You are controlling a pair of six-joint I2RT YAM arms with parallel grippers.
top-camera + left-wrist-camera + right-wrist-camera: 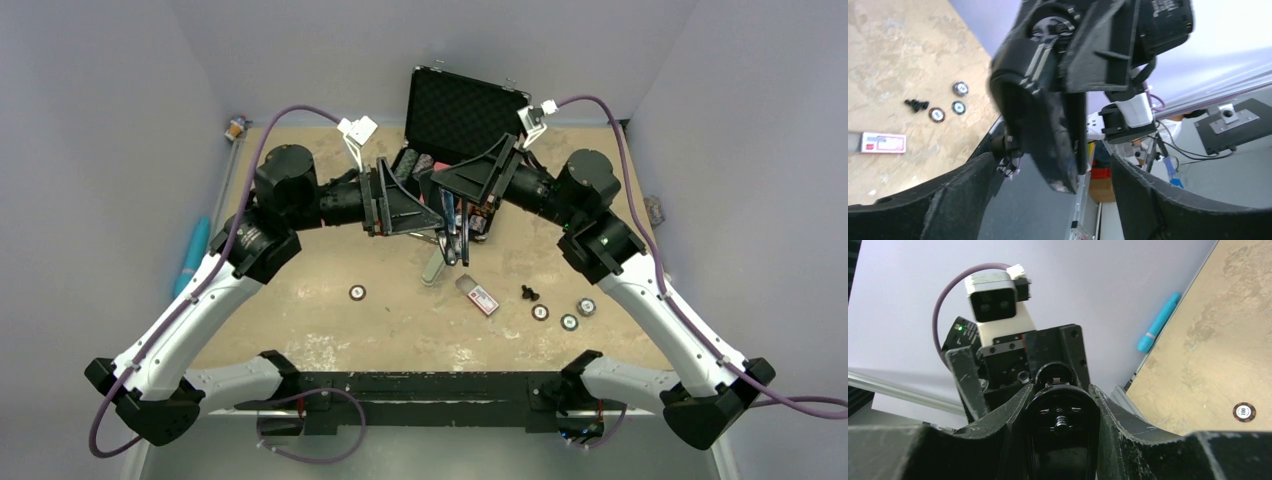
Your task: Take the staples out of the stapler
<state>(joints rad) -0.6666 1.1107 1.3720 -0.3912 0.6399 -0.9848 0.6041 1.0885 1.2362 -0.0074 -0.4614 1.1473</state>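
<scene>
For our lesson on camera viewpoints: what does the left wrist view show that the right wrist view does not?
Only the left wrist: the box with the red-and-white label and a small black piece lying on the table. Only the right wrist: a blue tube beyond the table's edge. Both: the black stapler and the tan table.

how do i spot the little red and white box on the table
From the open black case at the far edge, come toward the near edge. The box lies on the bare tabletop, left of the round discs, the only red-and-white rectangle there.
</scene>
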